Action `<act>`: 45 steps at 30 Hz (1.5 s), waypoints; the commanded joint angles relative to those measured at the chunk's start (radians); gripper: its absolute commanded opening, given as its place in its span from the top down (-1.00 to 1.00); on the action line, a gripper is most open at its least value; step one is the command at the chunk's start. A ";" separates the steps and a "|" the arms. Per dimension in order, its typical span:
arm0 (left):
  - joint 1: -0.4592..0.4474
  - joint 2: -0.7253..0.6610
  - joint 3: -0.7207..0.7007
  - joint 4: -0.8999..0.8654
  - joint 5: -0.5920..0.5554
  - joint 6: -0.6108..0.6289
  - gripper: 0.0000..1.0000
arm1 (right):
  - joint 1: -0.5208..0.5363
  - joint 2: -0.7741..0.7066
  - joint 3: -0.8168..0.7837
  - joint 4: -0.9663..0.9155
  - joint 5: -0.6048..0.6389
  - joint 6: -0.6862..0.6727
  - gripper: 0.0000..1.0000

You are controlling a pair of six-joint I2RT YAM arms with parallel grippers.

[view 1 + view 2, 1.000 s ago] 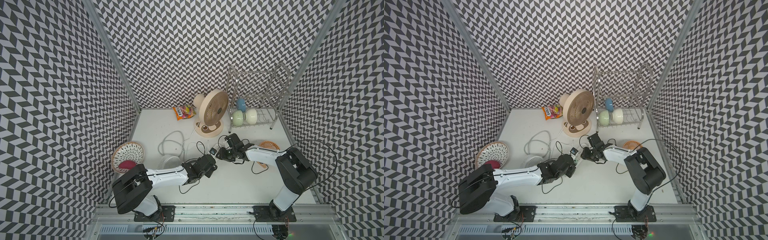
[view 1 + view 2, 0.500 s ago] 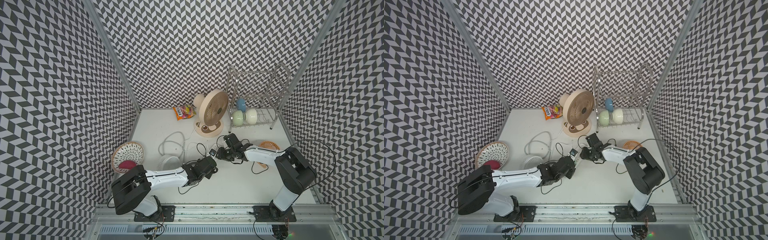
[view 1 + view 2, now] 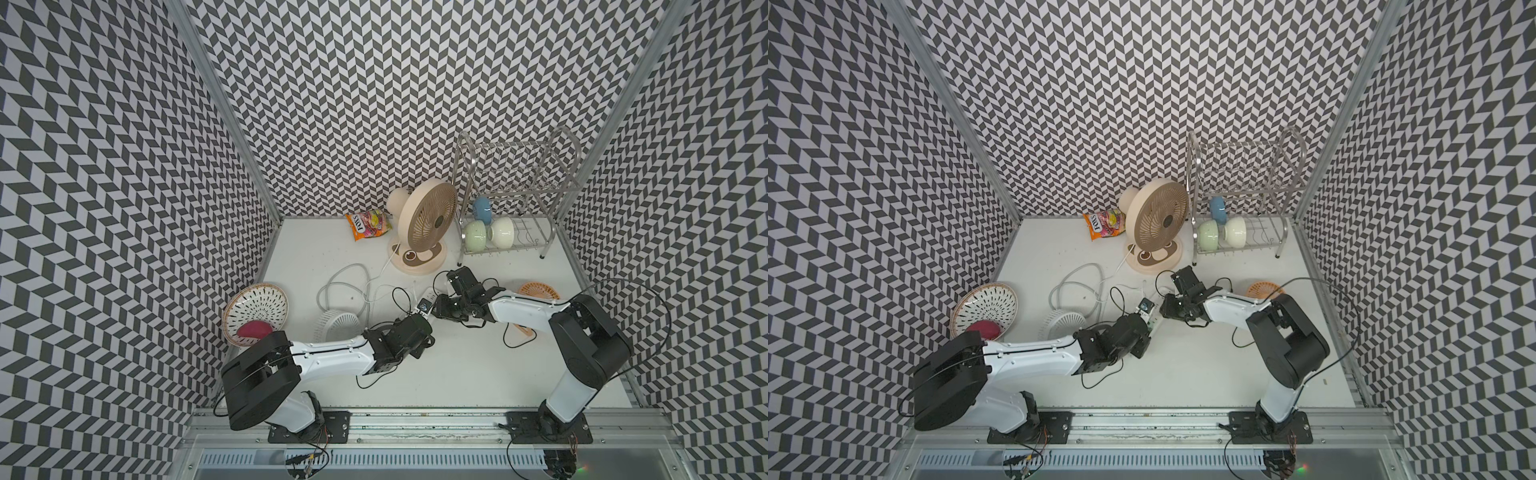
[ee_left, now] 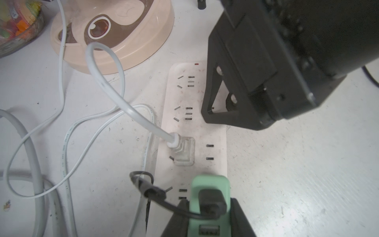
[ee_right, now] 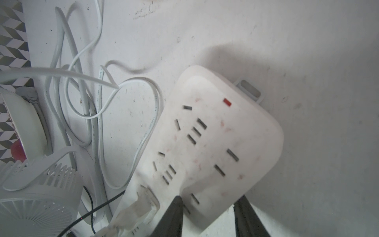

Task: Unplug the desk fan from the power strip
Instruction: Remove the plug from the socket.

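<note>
The beige desk fan (image 3: pixel 428 220) stands at the back. Its thin white cord leads to a white plug (image 4: pixel 184 151) seated in the white power strip (image 4: pixel 196 131), which lies in front of the fan's base (image 4: pixel 131 41). My left gripper (image 4: pixel 209 207) is shut on a green adapter (image 4: pixel 209 182) with a black cable, at the strip's near end; whether its prongs are seated is hidden. My right gripper (image 5: pixel 208 207) is closed on the strip's (image 5: pixel 246 143) other part, with one finger (image 5: pixel 176 213) on its top face and the other beside its edge. Both grippers meet mid-table (image 3: pixel 430 311).
A small white fan (image 3: pixel 336 326) lies left of the strip beside loops of thick white cord (image 3: pixel 345 282). A metal dish rack (image 3: pixel 511 208) with bowls stands back right, and a snack bag (image 3: pixel 369 224) back centre. A woven basket (image 3: pixel 255 311) sits left and an orange strainer (image 3: pixel 538 291) right.
Hardly anything differs. My right gripper has crept slightly to the left along the strip, and my left gripper holds about the same place on the adapter.
</note>
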 commanded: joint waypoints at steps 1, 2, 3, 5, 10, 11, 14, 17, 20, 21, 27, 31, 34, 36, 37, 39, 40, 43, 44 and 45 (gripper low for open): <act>-0.001 -0.052 0.049 0.086 -0.053 0.027 0.57 | 0.004 0.072 -0.032 -0.127 0.099 -0.024 0.20; 0.006 -0.058 0.039 0.105 0.000 0.020 0.56 | 0.003 0.073 -0.030 -0.128 0.100 -0.024 0.21; 0.012 -0.064 0.028 0.130 0.054 0.010 0.55 | 0.003 0.073 -0.028 -0.130 0.104 -0.026 0.21; 0.015 -0.066 0.008 0.173 0.148 -0.009 0.55 | 0.005 0.073 -0.024 -0.136 0.110 -0.028 0.20; 0.015 -0.047 0.007 0.185 0.198 -0.026 0.55 | 0.005 0.073 -0.024 -0.140 0.114 -0.034 0.20; 0.014 -0.049 0.010 0.177 0.161 -0.025 0.55 | 0.005 0.073 -0.024 -0.141 0.114 -0.035 0.21; -0.008 -0.042 0.044 0.104 -0.025 0.016 0.43 | 0.006 0.072 -0.026 -0.140 0.117 -0.035 0.21; -0.032 -0.010 0.095 0.031 -0.167 0.060 0.51 | 0.006 0.074 -0.024 -0.140 0.116 -0.037 0.20; -0.026 -0.027 0.078 0.071 -0.106 0.059 0.52 | 0.007 0.077 -0.018 -0.143 0.117 -0.037 0.20; -0.021 -0.035 0.067 0.089 -0.055 0.048 0.52 | 0.009 0.077 -0.018 -0.144 0.118 -0.040 0.20; 0.002 -0.041 0.017 0.178 0.199 -0.013 0.56 | 0.008 0.076 -0.019 -0.144 0.119 -0.040 0.21; 0.012 -0.058 0.002 0.200 0.201 -0.032 0.58 | 0.008 0.076 -0.021 -0.144 0.118 -0.040 0.20; 0.004 -0.051 0.028 0.143 0.064 -0.014 0.61 | 0.008 0.076 -0.021 -0.143 0.118 -0.040 0.21; -0.018 -0.033 0.059 0.083 -0.087 0.025 0.66 | 0.009 0.076 -0.021 -0.142 0.118 -0.040 0.20; -0.028 -0.022 0.077 0.055 -0.157 0.047 0.67 | 0.010 0.077 -0.022 -0.141 0.117 -0.040 0.20; -0.033 -0.013 0.092 0.041 -0.182 0.073 0.68 | 0.009 0.079 -0.022 -0.140 0.117 -0.043 0.21; -0.032 -0.018 0.088 0.054 -0.158 0.076 0.68 | 0.009 0.080 -0.022 -0.142 0.117 -0.045 0.20; -0.001 -0.051 0.049 0.119 -0.001 0.023 0.68 | 0.011 0.080 -0.018 -0.147 0.123 -0.048 0.20; 0.011 -0.061 0.029 0.142 0.062 0.000 0.68 | 0.011 0.078 -0.018 -0.147 0.123 -0.047 0.20; 0.018 -0.067 0.016 0.170 0.116 -0.016 0.68 | 0.010 0.077 -0.019 -0.147 0.125 -0.047 0.20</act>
